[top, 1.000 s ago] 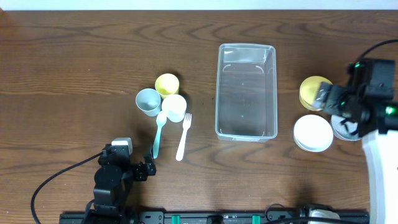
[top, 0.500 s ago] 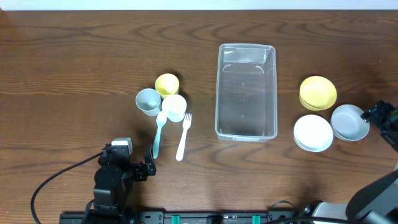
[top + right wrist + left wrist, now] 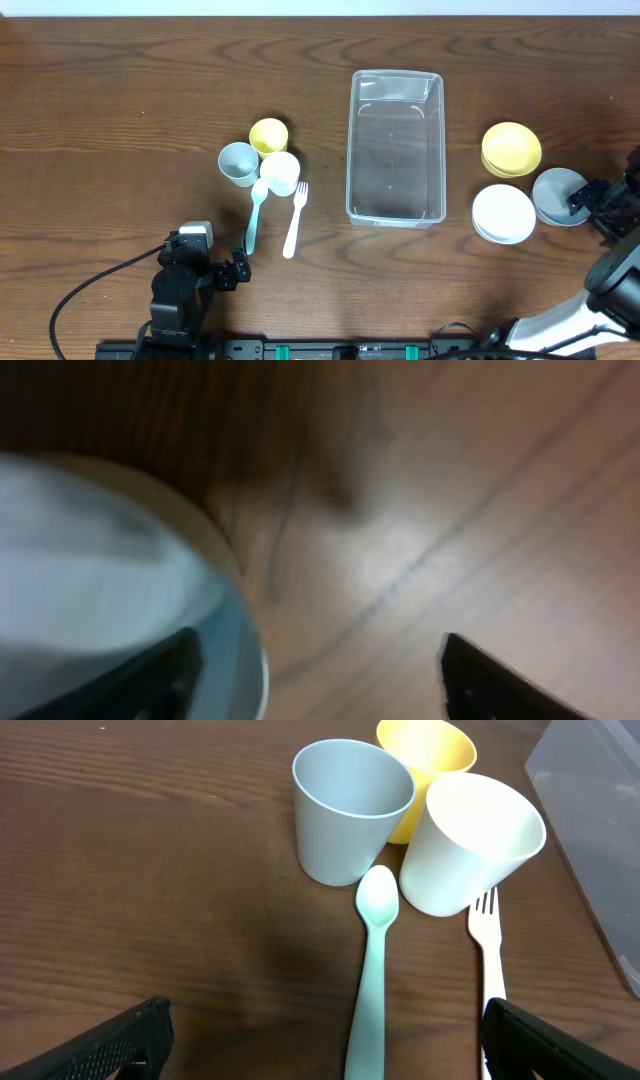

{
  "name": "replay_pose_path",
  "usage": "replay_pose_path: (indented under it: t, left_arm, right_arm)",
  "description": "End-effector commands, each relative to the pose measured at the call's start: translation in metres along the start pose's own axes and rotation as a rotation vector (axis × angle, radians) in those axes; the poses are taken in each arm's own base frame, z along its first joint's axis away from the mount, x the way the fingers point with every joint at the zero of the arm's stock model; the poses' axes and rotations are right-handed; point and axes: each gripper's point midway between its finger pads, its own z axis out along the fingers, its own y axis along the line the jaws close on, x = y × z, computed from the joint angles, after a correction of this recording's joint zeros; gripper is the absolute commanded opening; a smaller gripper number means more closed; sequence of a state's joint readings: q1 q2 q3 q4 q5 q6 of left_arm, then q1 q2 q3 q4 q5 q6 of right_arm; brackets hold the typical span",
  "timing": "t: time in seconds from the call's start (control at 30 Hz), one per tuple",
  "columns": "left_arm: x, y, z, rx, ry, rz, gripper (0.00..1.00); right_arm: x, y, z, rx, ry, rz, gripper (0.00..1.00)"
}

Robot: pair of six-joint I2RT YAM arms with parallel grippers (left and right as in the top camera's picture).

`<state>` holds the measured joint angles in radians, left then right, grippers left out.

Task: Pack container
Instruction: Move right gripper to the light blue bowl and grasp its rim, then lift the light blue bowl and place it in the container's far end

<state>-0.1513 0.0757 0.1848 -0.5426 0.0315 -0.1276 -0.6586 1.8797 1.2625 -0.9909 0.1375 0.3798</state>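
The clear rectangular container [image 3: 350, 150] stands empty at the table's middle; its corner shows in the left wrist view [image 3: 600, 840]. Left of it are a yellow cup [image 3: 268, 134], a grey-blue cup [image 3: 238, 163], a white cup [image 3: 281, 172], a mint spoon [image 3: 254, 220] and a white fork [image 3: 295, 222]. My left gripper [image 3: 232, 272] is open and raised well above the table, with the spoon beyond its fingers [image 3: 325, 1050], not touching. My right gripper [image 3: 590, 200] is open at the right rim of a grey bowl [image 3: 555, 195]. The right wrist view is blurred, with the bowl's rim [image 3: 240, 640] between the fingers [image 3: 320, 680].
A yellow bowl [image 3: 511, 148] and a white bowl [image 3: 503, 213] sit right of the container, beside the grey bowl. The right arm's base is at the bottom right corner, the left arm's base at the bottom left.
The right arm swung from above the bowls out to the table's right edge. Its gripper now sits at the grey bowl's right rim. The left arm has not moved.
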Motion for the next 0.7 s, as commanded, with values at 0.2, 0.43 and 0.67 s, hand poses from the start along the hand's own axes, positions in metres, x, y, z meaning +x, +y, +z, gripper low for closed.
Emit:
replay_pose_path:
  t: [0.2,0.43,0.67]
  left_arm:
    - [-0.002,-0.001,-0.001,0.008,-0.008,-0.004,0.98]
    - [-0.002,-0.001,-0.001,0.008,-0.008,-0.004,0.98]
    - [-0.002,-0.001,-0.001,0.008,-0.008,-0.004,0.98]
  right_arm:
    - [-0.007,-0.009,0.008,0.061,-0.005,0.081,0.01]
    - [-0.006,-0.034,-0.032,0.132,-0.097,0.206,0.01]
    - [0.02,0.045,-0.145,-0.336,-0.279,0.032,0.01]
